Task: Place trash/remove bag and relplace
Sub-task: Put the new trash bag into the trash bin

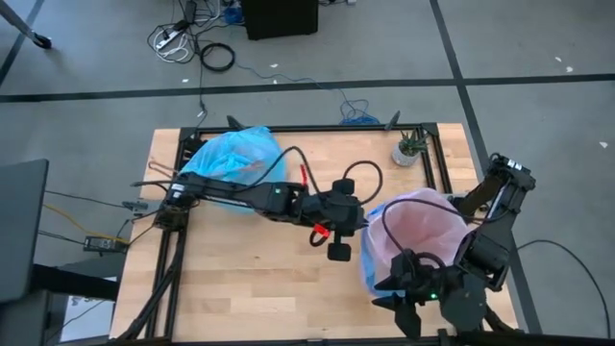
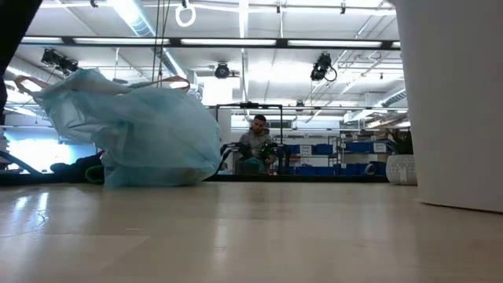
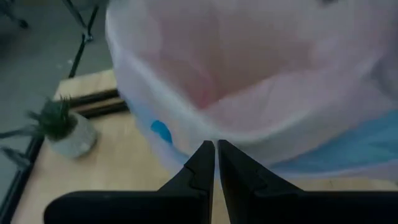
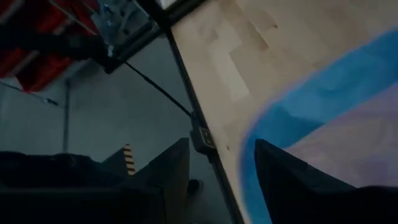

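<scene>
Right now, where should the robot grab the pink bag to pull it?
Best at the rim of the pink bag, on the side facing the left pincer. There the thin plastic edge folds over the bin, so closed fingers can pinch it. The left pincer is already at that edge, seemingly shut. The right pincer is open by the blue band.

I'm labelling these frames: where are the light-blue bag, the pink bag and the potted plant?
light-blue bag [image 1: 235, 154], high view, its crumpled middle.
pink bag [image 1: 423, 216], high view, its open inside.
potted plant [image 1: 407, 150], high view, the pot.
</scene>
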Robot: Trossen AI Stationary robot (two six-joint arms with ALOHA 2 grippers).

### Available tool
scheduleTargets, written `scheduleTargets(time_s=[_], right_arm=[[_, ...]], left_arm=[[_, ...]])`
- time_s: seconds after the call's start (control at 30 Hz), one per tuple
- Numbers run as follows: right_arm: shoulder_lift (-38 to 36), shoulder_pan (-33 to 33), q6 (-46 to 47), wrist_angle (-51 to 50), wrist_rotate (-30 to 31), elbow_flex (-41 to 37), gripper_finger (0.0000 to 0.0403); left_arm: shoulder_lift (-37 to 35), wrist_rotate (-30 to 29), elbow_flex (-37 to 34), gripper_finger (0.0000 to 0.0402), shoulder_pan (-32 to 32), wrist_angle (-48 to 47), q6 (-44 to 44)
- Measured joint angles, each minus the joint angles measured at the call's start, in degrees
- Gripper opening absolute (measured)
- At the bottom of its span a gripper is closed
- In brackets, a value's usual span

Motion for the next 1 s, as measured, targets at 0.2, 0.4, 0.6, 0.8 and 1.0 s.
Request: scheduleTargets(time_s=[0.2, 0.4, 0.6, 0.8, 1.0], right_arm=[[-2.2, 0.0, -4.9, 6.9, 3.1, 0.0, 0.0151], [-5.9, 3.3, -13.9, 12.4, 13.6, 0.0, 0.0098], [-8.6, 10.2, -9.9, 1.7, 18.8, 0.0, 0.0012], [-7.3, 15.4, 13.0, -15.9, 14.8, 0.0, 0.0001], [-4.6, 18.8, 31.5, -29.0, 9.2, 0.0, 0.0]], left_arm=[[2.4, 0.9, -3.2, 0.0033, 0.9, 1.4, -1.2], [2.4, 1.1, -4.4, 0.0033, 1.7, 2.4, -1.5], [2.5, 1.0, -4.4, 0.0033, 3.0, 2.7, -2.6], [4.6, 1.0, -4.8, 0.0033, 3.4, 3.1, -3.4], [4.5, 1.2, -8.4, 0.0033, 3.3, 6.9, -5.1]])
